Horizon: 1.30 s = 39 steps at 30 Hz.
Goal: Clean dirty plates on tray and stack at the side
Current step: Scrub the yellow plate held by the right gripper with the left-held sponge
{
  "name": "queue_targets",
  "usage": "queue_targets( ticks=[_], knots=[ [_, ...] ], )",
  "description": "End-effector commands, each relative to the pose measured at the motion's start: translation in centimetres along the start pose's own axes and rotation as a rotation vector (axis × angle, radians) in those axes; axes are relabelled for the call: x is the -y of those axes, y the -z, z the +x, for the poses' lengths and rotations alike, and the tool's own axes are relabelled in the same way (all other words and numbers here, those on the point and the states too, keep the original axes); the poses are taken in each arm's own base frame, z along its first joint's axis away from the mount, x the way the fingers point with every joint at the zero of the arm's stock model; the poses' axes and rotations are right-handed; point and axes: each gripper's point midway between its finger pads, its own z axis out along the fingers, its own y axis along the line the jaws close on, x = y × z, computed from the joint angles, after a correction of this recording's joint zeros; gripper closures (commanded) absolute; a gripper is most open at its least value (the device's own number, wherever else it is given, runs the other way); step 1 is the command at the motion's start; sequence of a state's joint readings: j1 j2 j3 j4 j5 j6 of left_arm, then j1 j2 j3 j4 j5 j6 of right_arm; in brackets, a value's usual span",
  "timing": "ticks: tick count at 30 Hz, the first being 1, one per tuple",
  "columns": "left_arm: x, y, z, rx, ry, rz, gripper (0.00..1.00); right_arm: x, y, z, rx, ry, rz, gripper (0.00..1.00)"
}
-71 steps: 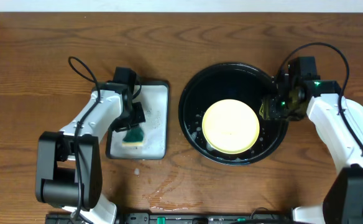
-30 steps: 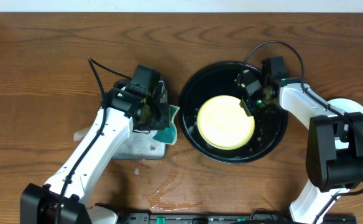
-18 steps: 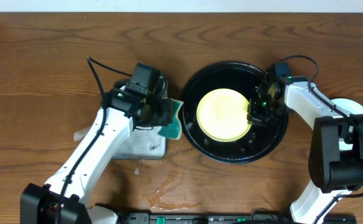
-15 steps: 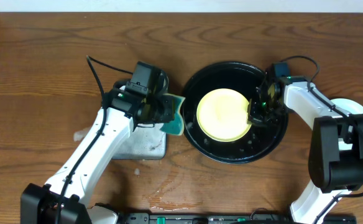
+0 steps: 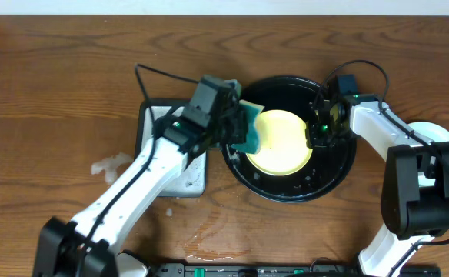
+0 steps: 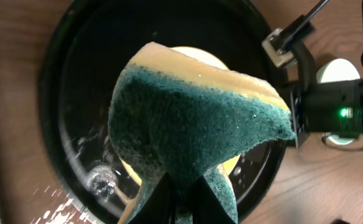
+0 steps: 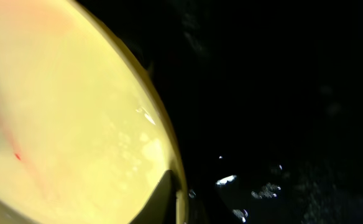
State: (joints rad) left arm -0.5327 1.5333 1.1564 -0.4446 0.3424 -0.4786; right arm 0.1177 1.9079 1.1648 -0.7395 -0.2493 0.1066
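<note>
Overhead, the left tool (image 5: 238,129) is clamped tight on a green sponge (image 5: 248,132), its two fingers pinched into the sponge's near end. In the left wrist view the sponge (image 6: 194,118) fans out beyond the left tool (image 6: 180,200), scouring side facing the camera and tan foam along its far edge. Below and beyond the left tool lies the black tray (image 6: 63,124), wet with droplets, and the yellow plate (image 6: 197,56) shows past the sponge's far edge. The sponge is held clear of the plate.

The yellow plate (image 5: 282,145) sits inside the black tray (image 5: 346,171), between the two tools. The right tool (image 5: 320,132) is at the plate's edge, facing the left tool. In the right wrist view the right tool (image 7: 178,206) is nearly closed, with the plate's rim running between its fingers, so it grips the yellow plate (image 7: 63,112). A thin red smear (image 7: 17,155) marks the plate off to that tool's side, and wet tray floor (image 7: 281,93) lies on the other.

Behind the left tool, a silver tray (image 5: 151,117) rests on the tabletop (image 5: 55,77). Behind the right tool, a pale plate (image 5: 446,145) lies on the tabletop, outside the black tray.
</note>
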Motion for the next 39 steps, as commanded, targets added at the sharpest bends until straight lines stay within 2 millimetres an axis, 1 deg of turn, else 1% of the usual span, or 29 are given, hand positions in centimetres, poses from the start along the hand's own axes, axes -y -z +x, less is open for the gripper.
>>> queue_targets(
  ticks=[1,4,6,7,12,13,16,17,18,19,21,23,25,27,29,33,35,36,37,38,39],
  knots=[
    [1.0,-2.3,-1.6,-0.012,0.027,0.015,0.93,0.6,-0.4,0.2,-0.006,0.07,0.035,0.98],
    [0.5,-5.5,-1.3,-0.047,0.026,0.005,0.93,0.4,-0.4,0.2,-0.007,0.117,0.033,0.99],
    [0.2,-7.5,-0.4,-0.078,0.024,0.0,0.93,0.0,-0.5,0.4,-0.014,0.158,0.032,0.99],
    [0.4,-9.1,0.5,-0.107,0.017,0.006,0.93,-0.4,-0.6,0.5,-0.019,0.181,0.033,0.99],
    [0.8,-12.6,2.0,-0.13,-0.035,0.021,0.93,-1.7,-1.0,0.9,-0.029,0.265,0.033,0.99],
    [0.7,-13.6,2.7,-0.144,-0.042,0.02,0.92,-1.7,-1.0,0.9,-0.03,0.275,0.052,0.99],
    [-0.1,-15.1,4.6,-0.195,-0.049,-0.008,0.93,-1.8,-1.1,1.0,-0.032,0.282,0.066,0.99],
    [-0.8,-15.5,5.3,-0.218,-0.044,-0.034,0.93,-1.8,-1.1,1.0,-0.032,0.283,0.066,0.99],
    [-1.5,-15.8,6.0,-0.239,-0.039,-0.065,0.93,-1.9,-1.1,1.0,-0.033,0.285,0.066,0.99],
    [-2.7,-15.8,6.7,-0.26,-0.036,-0.113,0.93,-1.9,-1.1,1.0,-0.033,0.285,0.066,0.99],
    [-4.7,-15.5,7.5,-0.288,-0.052,-0.206,0.93,-1.9,-1.1,1.0,-0.034,0.284,0.066,0.99],
    [-7.1,-14.6,7.9,-0.296,-0.06,-0.338,0.93,-1.9,-1.1,1.1,-0.035,0.283,0.066,0.99],
    [-8.8,-13.5,8.1,-0.307,-0.068,-0.447,0.93,-1.9,-1.1,1.1,-0.035,0.283,0.066,0.99],
    [-10.3,-12.1,8.0,-0.319,-0.084,-0.553,0.93,-1.9,-1.1,1.1,-0.036,0.281,0.066,0.99],
    [-11.1,-11.1,7.7,-0.322,-0.097,-0.622,0.93,-1.8,-1.1,1.1,-0.035,0.258,0.072,0.99],
    [-11.7,-9.6,6.9,-0.318,-0.083,-0.704,0.93,-1.6,-1.1,1.1,-0.036,0.238,0.079,0.99],
    [-11.3,-9.7,6.6,-0.31,-0.058,-0.69,0.92,-1.6,-1.1,1.2,-0.039,0.236,0.078,0.99],
    [-10.9,-10.0,6.7,-0.309,-0.037,-0.666,0.93,-1.6,-1.1,1.2,-0.04,0.228,0.08,0.99],
    [-10.0,-10.5,6.9,-0.317,-0.017,-0.612,0.92,-1.6,-1.1,1.3,-0.042,0.218,0.08,0.99],
    [-9.1,-11.2,7.1,-0.329,0.0,-0.553,0.92,-1.6,-1.1,1.3,-0.042,0.197,0.08,0.99],
    [-7.7,-12.0,7.4,-0.346,0.027,-0.468,0.93,-1.6,-1.1,1.3,-0.041,0.176,0.08,0.99]
  ],
)
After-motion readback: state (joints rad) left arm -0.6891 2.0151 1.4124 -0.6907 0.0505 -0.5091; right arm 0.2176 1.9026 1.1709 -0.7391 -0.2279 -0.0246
